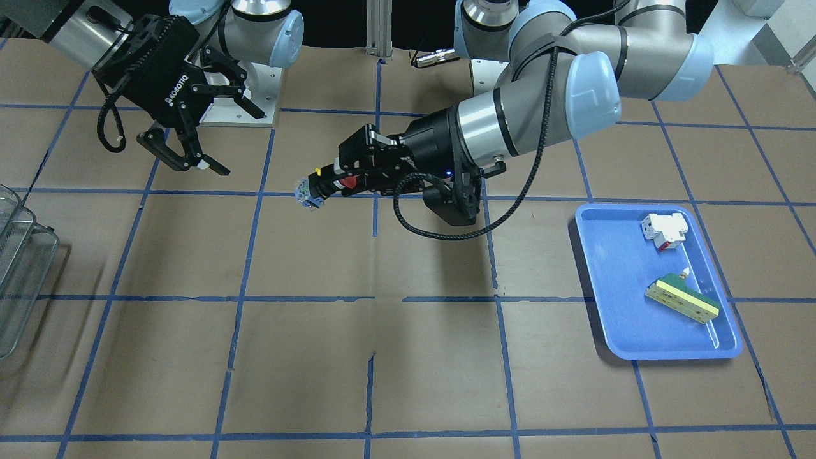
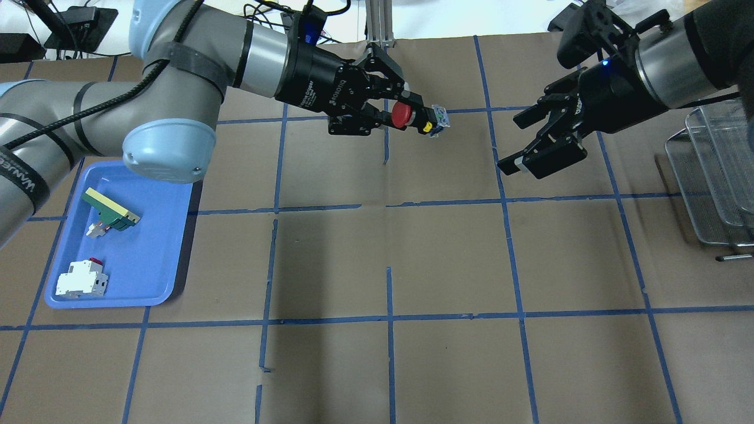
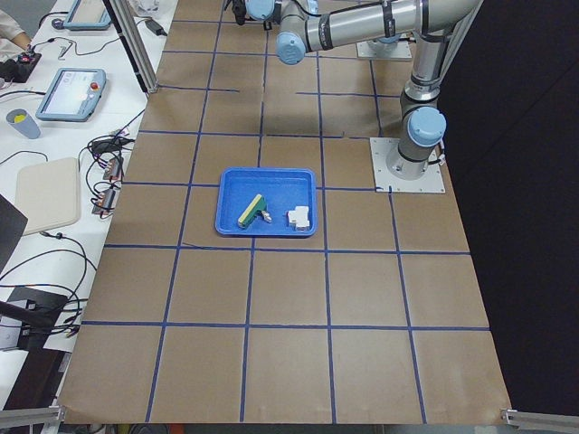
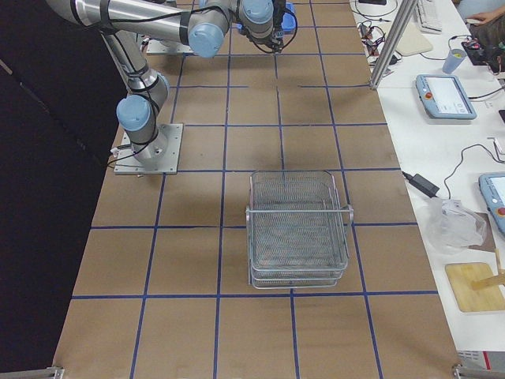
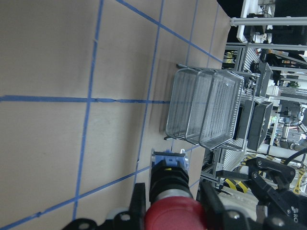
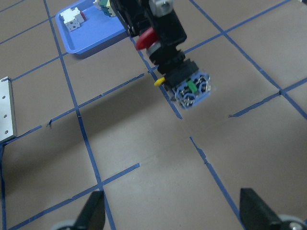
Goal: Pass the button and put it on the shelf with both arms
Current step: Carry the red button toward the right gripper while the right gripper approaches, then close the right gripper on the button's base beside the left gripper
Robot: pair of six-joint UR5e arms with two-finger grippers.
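Observation:
My left gripper (image 2: 406, 112) is shut on the button (image 2: 425, 119), gripping it at its red cap, and holds it above the table's far middle with the bluish base pointing toward my right gripper. The button also shows in the front view (image 1: 319, 189), the left wrist view (image 5: 169, 191) and the right wrist view (image 6: 178, 72). My right gripper (image 2: 511, 144) is open and empty, a short gap to the right of the button, with its jaws facing it; it also shows in the front view (image 1: 244, 143). The wire shelf (image 2: 713, 171) stands at the table's right end.
A blue tray (image 2: 153, 247) at the left end holds a white-and-red breaker block (image 2: 81, 281) and a green-and-cream flat block (image 2: 111, 209). The shelf also shows in the exterior right view (image 4: 298, 229) and the left wrist view (image 5: 206, 110). The table is brown paper with blue tape lines.

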